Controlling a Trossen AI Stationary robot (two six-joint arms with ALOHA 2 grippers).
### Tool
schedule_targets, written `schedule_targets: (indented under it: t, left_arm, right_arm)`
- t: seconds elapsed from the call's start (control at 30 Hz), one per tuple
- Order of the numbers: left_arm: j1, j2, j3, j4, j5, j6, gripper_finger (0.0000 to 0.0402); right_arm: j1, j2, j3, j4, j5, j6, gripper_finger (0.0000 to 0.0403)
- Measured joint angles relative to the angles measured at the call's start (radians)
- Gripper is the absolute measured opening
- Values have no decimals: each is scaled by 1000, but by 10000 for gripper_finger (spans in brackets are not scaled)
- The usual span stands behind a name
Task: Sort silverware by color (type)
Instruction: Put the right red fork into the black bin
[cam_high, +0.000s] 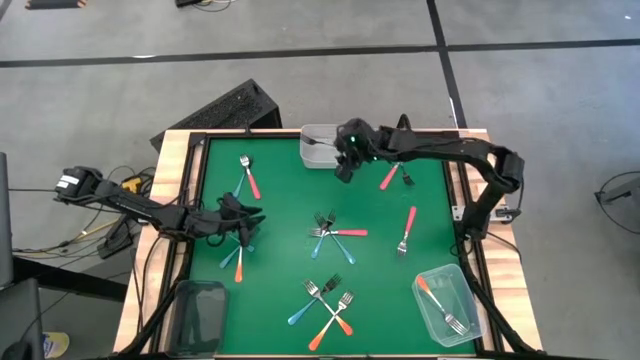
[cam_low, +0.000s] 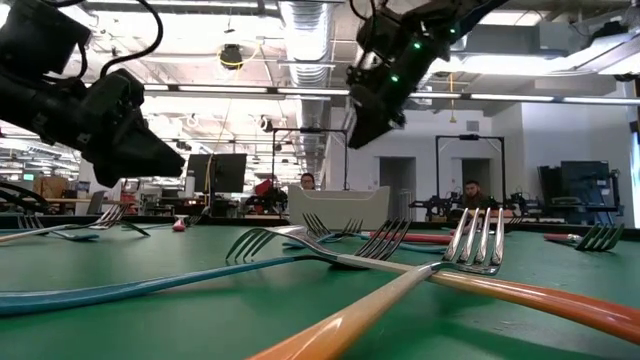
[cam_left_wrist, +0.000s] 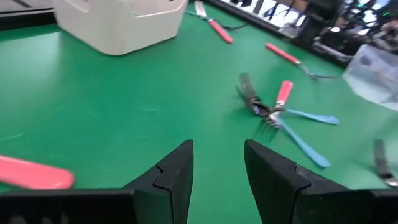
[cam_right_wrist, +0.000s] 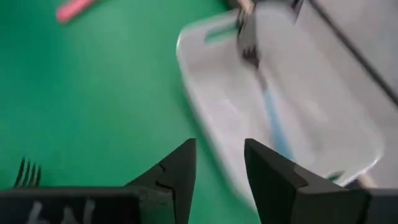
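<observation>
Right gripper (cam_right_wrist: 219, 171) parted, empty, over blurred container (cam_right_wrist: 323, 124) holding blue fork (cam_right_wrist: 273, 121)

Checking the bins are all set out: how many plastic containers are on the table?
3 containers: one at the far edge, middle, holding a blue-handled fork; one in the near right corner, holding an orange-handled fork; one in the near left corner.

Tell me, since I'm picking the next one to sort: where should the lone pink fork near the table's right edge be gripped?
Grip the pink fork at mid-handle, coming straight down from above with the fingers across it. It lies flat and alone on the green mat, tines toward the near edge, so the thin straight handle likely offers the clearest hold.
</observation>
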Motion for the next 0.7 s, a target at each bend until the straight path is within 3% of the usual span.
schedule_targets:
  t: [0.33, 0.7]
  left_arm:
    - [-78, 0, 16, 93, -2, 84, 130]
    - [-128, 29, 160, 100, 23, 345, 130]
  right_arm:
    - [201, -112, -262, 132, 3, 225, 160]
    - [402, -126, -293, 264, 8, 299, 159]
